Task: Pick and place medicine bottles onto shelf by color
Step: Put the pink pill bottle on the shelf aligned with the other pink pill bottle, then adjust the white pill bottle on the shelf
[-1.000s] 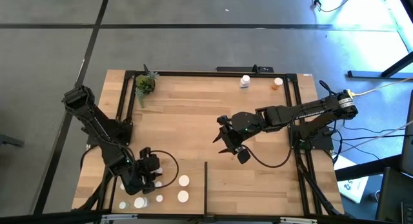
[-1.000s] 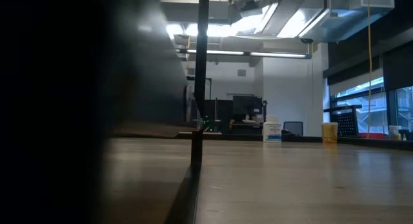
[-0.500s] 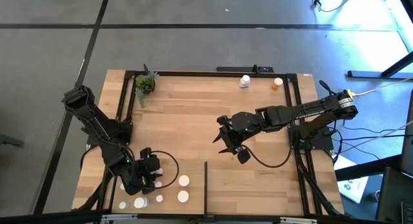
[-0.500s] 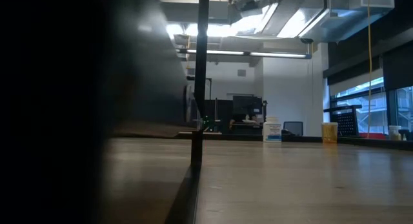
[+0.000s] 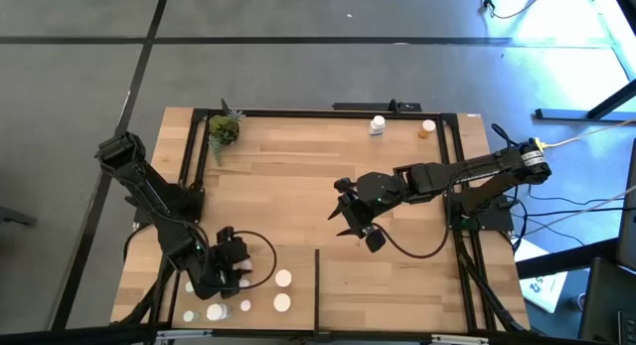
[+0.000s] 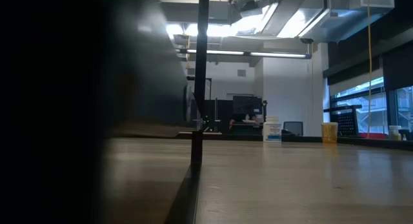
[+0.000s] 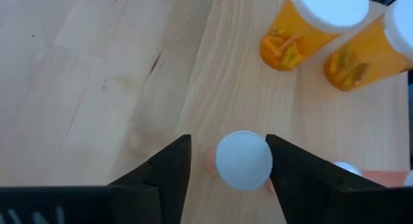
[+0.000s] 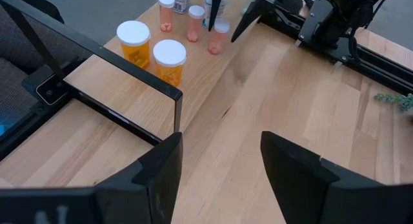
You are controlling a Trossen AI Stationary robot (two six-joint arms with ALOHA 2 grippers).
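Left gripper: low over the near-left corner of the shelf, its jaws parted on either side of a small pink bottle with a white cap; the left wrist view shows a thin gap on the left side only, so the jaws bracket the bottle without visibly pressing it.
Small pink bottle: upright on the light-wood planks, between the two dark fingers.
Two orange bottles: standing side by side just beyond the left gripper, white caps on, pills visible through the amber walls.
Bottle cluster: in the high view several white caps sit grouped at the near-left corner, left of the thin black divider strip.
Right gripper: hanging above the middle of the shelf, well apart from the cluster, jaws spread wide and holding nothing.
Far edge: one white bottle and one orange bottle stand near the back bar, apart from each other.
Potted plant: at the far-left corner of the shelf.
Low view: the white bottle and the orange one show small at the far end of the planks.
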